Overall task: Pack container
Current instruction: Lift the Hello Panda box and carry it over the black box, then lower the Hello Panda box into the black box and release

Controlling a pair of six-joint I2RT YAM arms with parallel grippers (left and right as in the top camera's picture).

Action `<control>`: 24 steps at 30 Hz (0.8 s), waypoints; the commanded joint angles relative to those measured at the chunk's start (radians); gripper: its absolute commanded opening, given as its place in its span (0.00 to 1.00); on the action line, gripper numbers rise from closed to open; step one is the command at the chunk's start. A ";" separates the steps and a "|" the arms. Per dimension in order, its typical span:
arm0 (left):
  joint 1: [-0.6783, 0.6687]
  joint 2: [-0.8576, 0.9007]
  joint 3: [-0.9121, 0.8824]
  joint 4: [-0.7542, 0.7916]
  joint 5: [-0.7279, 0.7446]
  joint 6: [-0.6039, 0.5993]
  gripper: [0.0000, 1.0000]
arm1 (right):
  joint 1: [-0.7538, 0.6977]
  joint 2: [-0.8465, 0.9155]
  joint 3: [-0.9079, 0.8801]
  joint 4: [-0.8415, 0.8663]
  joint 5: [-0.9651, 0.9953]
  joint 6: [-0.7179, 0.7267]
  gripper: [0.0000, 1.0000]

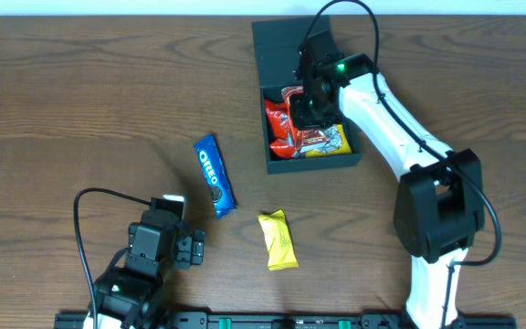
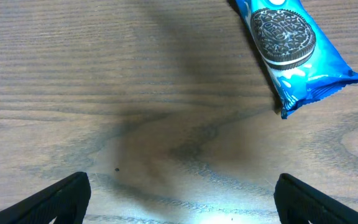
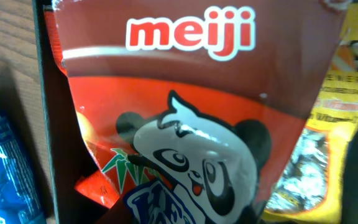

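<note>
The container [image 1: 314, 164], a dark box with its flap lid open at the back, holds a red packet [image 1: 284, 126] and a yellow-and-silver packet [image 1: 334, 142]. My right gripper [image 1: 310, 102] hangs over its middle, shut on a red Meiji panda packet [image 3: 191, 118] that fills the right wrist view, with the container's left wall [image 3: 45, 124] beside it. My left gripper [image 1: 173, 212] stands open low at the front left with bare table between its fingers [image 2: 61, 199]. A blue Oreo packet [image 2: 291, 50] lies ahead of it to the right.
The Oreo packet [image 1: 215, 175] lies on the table left of the container, and a yellow packet [image 1: 278, 240] lies near the front middle. Both arm bases stand at the front edge.
</note>
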 commanded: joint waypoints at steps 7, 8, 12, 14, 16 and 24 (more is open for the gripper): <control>0.004 -0.003 0.000 -0.003 -0.003 0.018 0.95 | 0.005 0.061 0.025 0.024 -0.001 0.115 0.15; 0.004 -0.003 0.000 -0.003 -0.003 0.018 0.96 | 0.005 0.069 0.025 0.026 -0.001 0.115 0.15; 0.004 -0.003 0.000 -0.003 -0.003 0.018 0.95 | 0.007 0.092 0.025 0.029 -0.002 0.126 0.20; 0.004 -0.003 0.000 -0.003 -0.003 0.018 0.95 | 0.010 0.107 0.025 0.033 -0.002 0.126 0.20; 0.004 -0.003 0.000 -0.003 -0.003 0.018 0.95 | 0.013 0.120 0.025 0.039 -0.002 0.126 0.22; 0.004 -0.003 0.000 -0.003 -0.003 0.018 0.95 | 0.016 0.128 0.025 0.045 -0.001 0.125 0.99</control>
